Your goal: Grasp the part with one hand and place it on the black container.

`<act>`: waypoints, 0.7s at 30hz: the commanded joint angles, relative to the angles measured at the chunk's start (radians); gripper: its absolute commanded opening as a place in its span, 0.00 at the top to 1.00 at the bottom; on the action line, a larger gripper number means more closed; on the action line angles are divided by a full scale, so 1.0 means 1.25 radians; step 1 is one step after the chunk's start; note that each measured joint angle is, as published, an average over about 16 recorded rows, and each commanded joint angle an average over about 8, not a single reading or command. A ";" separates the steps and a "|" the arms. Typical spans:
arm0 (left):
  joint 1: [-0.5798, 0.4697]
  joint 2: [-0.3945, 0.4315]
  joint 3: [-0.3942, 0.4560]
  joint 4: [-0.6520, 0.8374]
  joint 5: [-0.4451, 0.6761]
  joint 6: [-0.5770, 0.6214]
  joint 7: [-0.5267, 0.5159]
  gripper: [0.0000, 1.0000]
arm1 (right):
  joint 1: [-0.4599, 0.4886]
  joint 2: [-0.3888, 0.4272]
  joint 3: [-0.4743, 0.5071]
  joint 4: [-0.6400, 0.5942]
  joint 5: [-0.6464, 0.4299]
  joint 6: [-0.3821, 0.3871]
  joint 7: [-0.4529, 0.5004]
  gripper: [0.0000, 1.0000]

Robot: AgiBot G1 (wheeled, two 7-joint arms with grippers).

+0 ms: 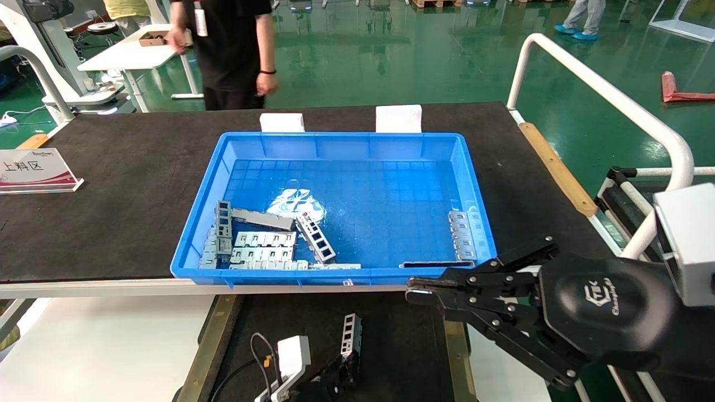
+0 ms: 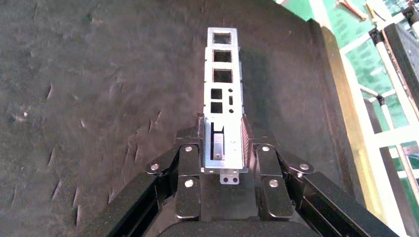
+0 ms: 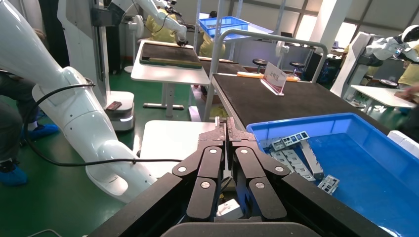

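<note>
My left gripper [image 1: 345, 363] is opening around the part [image 1: 351, 334], a slim silver-grey channel bar with rectangular windows. It still has one end of the bar between its fingers over the black container [image 1: 209, 346], a tray with a dark textured floor and olive-brown rails below the table's front edge. In the left wrist view the part [image 2: 223, 84] sticks out from between the fingers [image 2: 189, 163] above the tray floor [image 2: 99, 98]. I cannot tell whether its far end touches the floor. My right gripper [image 1: 414, 293] is shut and empty, off the blue bin's front right corner; it also shows in the right wrist view [image 3: 222, 126].
A blue plastic gridded bin [image 1: 335, 137] on the black tabletop mat [image 1: 111, 184] holds several more grey parts and plates [image 1: 262, 245]. A sign stands at far left [image 1: 33, 170]. A person [image 1: 232, 50] stands behind the table. A white rail [image 1: 609, 100] runs along the right.
</note>
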 commanded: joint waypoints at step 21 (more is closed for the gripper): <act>0.013 -0.047 -0.009 -0.069 0.070 0.030 0.014 0.00 | 0.000 0.000 0.000 0.000 0.000 0.000 0.000 0.00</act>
